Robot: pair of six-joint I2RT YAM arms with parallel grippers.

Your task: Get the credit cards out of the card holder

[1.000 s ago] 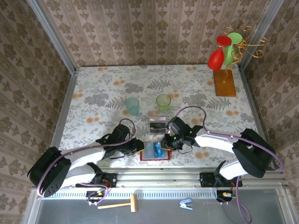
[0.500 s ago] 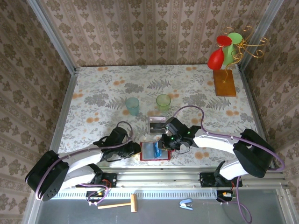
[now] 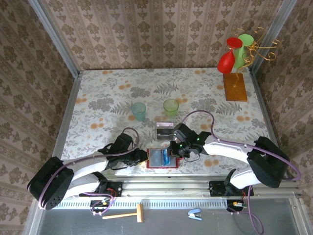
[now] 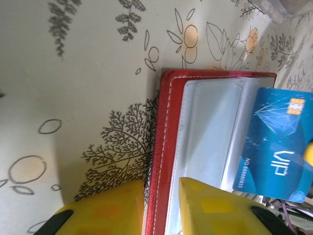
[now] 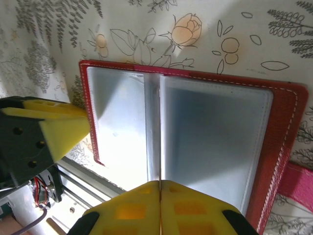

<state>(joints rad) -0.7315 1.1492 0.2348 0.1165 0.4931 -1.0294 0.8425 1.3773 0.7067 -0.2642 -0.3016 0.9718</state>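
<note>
The dark-red card holder [image 3: 157, 158] lies open near the table's front edge, its grey pockets [image 5: 215, 132] facing up. My left gripper's yellow fingers stand part open at the holder's left red cover edge [image 4: 164, 147]. My right gripper [image 3: 171, 153] is shut on a blue credit card [image 4: 276, 147] marked VIP, which stands over the holder's right half. In the right wrist view that card [image 5: 160, 176] shows edge-on as a thin line between the closed fingertips of my right gripper [image 5: 160, 183]. Other cards are hidden.
A clear plastic box [image 3: 165, 130] stands just behind the holder. Behind it are a teal cup [image 3: 139, 111] and a green cup [image 3: 171, 106]. A wooden stand with red and green cups [image 3: 234, 73] is at the back right. The metal rail [image 3: 195, 178] runs right below the holder.
My right gripper has closed fully on the blue card, which now stands more upright over the holder. The left gripper has shifted slightly while staying part open at the cover's edge.
</note>
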